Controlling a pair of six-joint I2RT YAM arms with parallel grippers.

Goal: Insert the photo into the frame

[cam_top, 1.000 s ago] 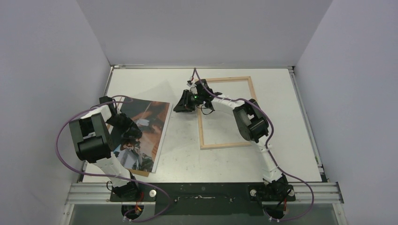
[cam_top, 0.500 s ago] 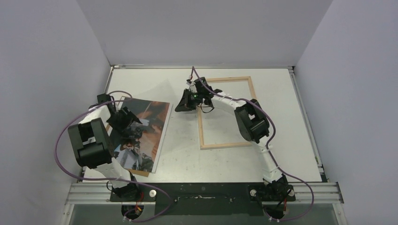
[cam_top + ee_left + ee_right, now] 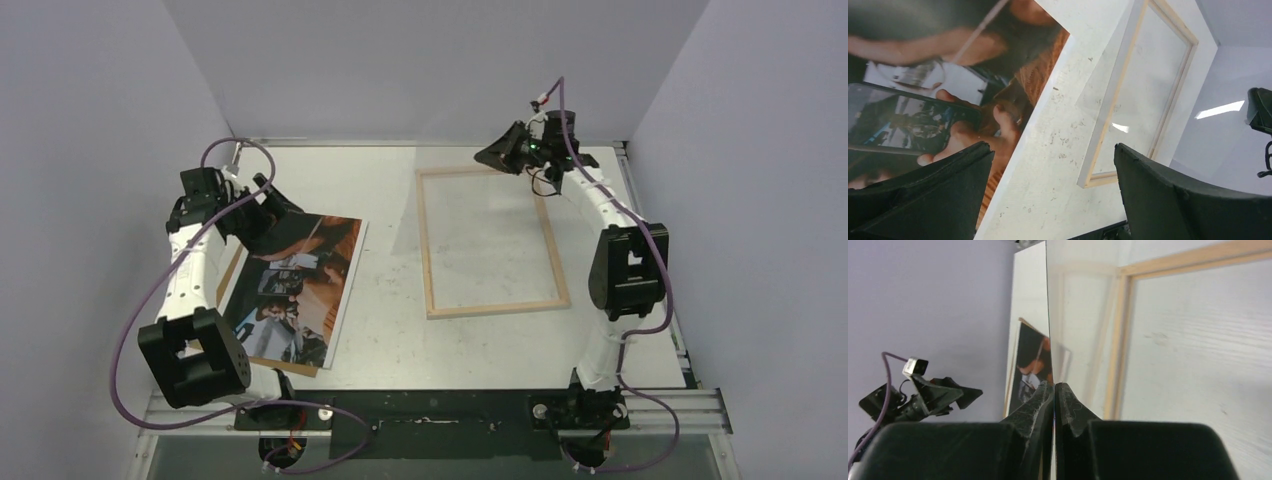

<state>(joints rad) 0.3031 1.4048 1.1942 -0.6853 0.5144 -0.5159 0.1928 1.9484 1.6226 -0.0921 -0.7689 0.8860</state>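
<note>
three pale walls (image 3: 420, 70), scuffed white table (image 3: 390, 325); photo (image 3: 300, 285), frame (image 3: 495, 307) apart.

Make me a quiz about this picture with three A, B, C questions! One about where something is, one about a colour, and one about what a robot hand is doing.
1. Where is the photo?
A) left of the frame
B) inside the frame
C) on top of the frame

2. What colour is the frame's upturned side?
A) black
B) pale wood
C) red

3. What is the left hand doing?
A) squeezing the photo
B) open, holding nothing
C) squeezing the frame

Answers: A, the photo lies apart from the frame, on the left arm's side; B, its bars look light tan; B, its fingers stand wide apart with nothing between them.
</note>
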